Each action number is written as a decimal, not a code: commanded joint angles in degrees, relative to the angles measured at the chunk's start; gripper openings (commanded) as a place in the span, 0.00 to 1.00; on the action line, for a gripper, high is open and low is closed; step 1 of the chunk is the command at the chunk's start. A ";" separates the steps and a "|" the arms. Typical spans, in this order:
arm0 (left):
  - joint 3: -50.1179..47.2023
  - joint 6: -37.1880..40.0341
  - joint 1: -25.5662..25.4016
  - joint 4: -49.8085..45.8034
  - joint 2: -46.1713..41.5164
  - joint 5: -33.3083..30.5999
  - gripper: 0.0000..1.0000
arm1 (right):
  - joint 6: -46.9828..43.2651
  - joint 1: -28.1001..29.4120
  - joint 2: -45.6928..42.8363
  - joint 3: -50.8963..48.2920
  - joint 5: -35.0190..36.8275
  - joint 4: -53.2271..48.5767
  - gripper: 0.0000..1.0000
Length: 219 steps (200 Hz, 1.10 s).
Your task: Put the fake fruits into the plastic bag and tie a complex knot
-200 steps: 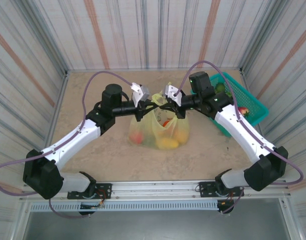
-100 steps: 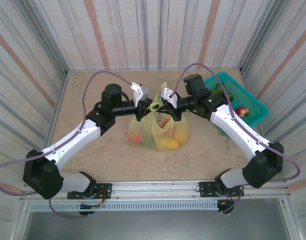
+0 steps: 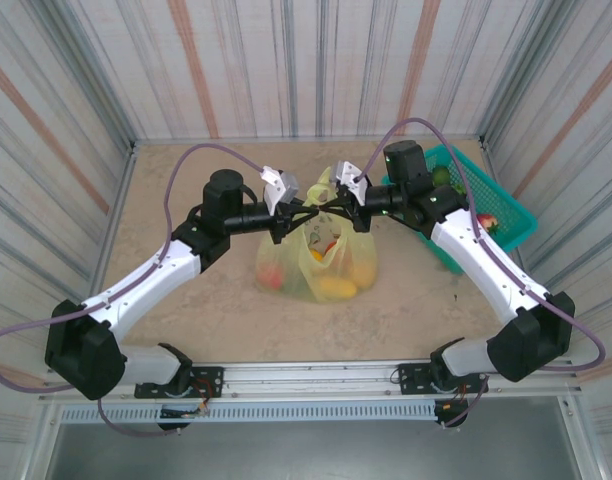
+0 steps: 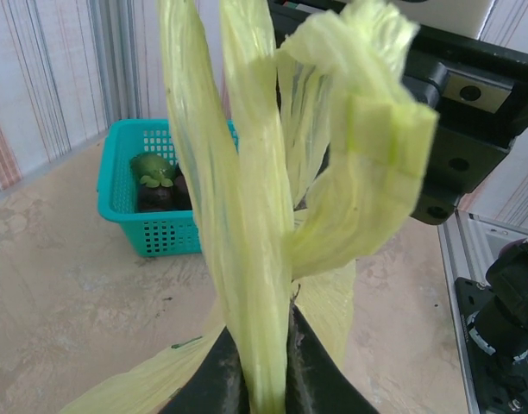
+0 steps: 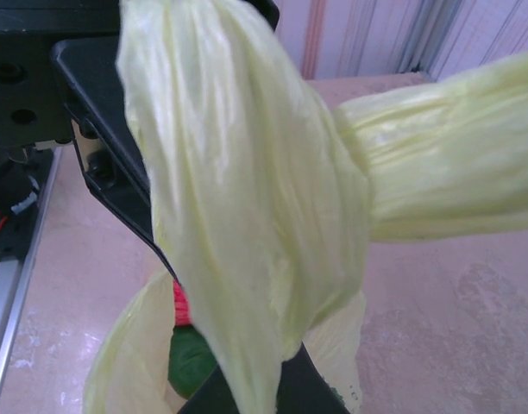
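From above, we can tell some of the fake fruits [image 3: 334,288] apart through the plastic bag [image 3: 286,265]'s film, and the right arm [image 3: 476,255] covers much of the teal basket [image 3: 506,215] at the table [image 3: 186,330]'s far right corner. In both wrist views the bag's handles run off the top edge, and the bottom edge cuts off the dark fingers [image 4: 223,384] pinching them.

Plastic bag [image 3: 298,268] pale yellow-green; basket [image 4: 167,234] teal; table [image 3: 186,315] mottled beige.
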 commanded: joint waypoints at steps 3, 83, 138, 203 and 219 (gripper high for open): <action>0.10 -0.10 -0.15 0.67 -0.98 0.65 0.18 | -1.01 1.42 0.74 0.32 -2.47 -2.71 0.00; -0.95 -2.19 -0.30 4.61 -1.15 4.63 0.30 | -1.95 2.51 1.61 -0.39 -1.75 -3.37 0.00; -0.55 -3.37 -0.54 6.32 -0.37 5.37 0.32 | -1.00 3.24 2.30 -0.80 -2.73 -2.24 0.00; -1.14 -4.33 -0.86 8.48 -0.25 6.04 0.21 | 0.86 4.98 2.94 -1.87 -2.75 0.39 0.00; -1.24 -4.35 -1.04 8.30 -0.20 6.00 0.17 | 1.03 5.11 2.77 -1.99 -2.67 0.48 0.00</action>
